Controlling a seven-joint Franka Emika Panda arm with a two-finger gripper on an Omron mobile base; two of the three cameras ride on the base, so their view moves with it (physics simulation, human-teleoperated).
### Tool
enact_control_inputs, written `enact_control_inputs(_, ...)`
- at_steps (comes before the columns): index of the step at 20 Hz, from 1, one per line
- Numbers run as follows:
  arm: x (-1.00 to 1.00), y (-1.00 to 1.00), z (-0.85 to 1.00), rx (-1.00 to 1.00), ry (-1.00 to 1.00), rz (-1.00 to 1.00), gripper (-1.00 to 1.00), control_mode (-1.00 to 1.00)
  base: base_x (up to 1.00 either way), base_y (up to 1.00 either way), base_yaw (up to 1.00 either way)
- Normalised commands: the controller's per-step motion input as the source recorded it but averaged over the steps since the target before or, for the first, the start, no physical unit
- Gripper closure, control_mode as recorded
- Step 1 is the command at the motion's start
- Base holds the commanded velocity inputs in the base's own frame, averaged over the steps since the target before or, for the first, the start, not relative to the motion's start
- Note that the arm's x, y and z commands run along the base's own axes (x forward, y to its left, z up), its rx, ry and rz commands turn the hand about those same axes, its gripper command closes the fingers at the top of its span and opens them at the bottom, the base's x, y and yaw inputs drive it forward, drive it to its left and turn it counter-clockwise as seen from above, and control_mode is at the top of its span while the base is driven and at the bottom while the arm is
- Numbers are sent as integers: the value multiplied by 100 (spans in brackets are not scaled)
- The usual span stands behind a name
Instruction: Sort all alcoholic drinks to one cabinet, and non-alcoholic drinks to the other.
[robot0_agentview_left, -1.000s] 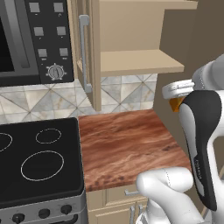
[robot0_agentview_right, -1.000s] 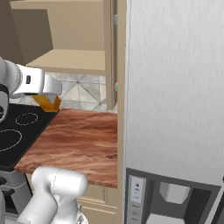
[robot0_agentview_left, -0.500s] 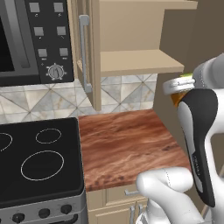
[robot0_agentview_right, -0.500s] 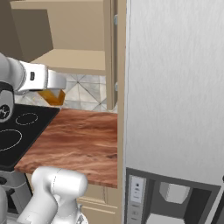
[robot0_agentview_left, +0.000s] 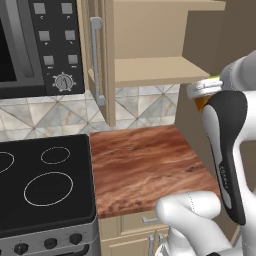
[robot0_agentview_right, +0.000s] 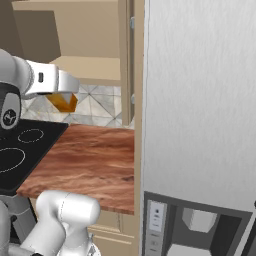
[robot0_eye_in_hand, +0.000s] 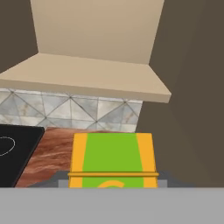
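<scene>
The narrower tan cabinet stands open above the wooden counter, its pale shelf bare, the door with its grey bar handle swung out toward the stove. The gripper hangs in the air well out from the back wall, just below the shelf's front edge and in front of it. Its jaws are clamped on the orange-yellow carton, which sits between the fingers, green patch facing the hand camera, held clear of the counter and not touching the shelf.
</scene>
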Motion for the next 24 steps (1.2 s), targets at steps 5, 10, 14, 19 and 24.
enact_control_inputs(5, 20, -4, 6, -2, -2, 0, 100, -100, 0, 0, 0)
enact_control_inputs(10, 18, -5, 1, -3, -2, 0, 100, -100, 0, 0, 0)
enact_control_inputs(14, 23, -5, 0, -4, -3, 0, 100, -100, 0, 0, 0)
enact_control_inputs(19, 25, -4, 1, -3, -1, 0, 100, -100, 0, 0, 0)
enact_control_inputs(24, 27, 0, 3, 0, 0, 0, 100, -100, 0, 0, 0)
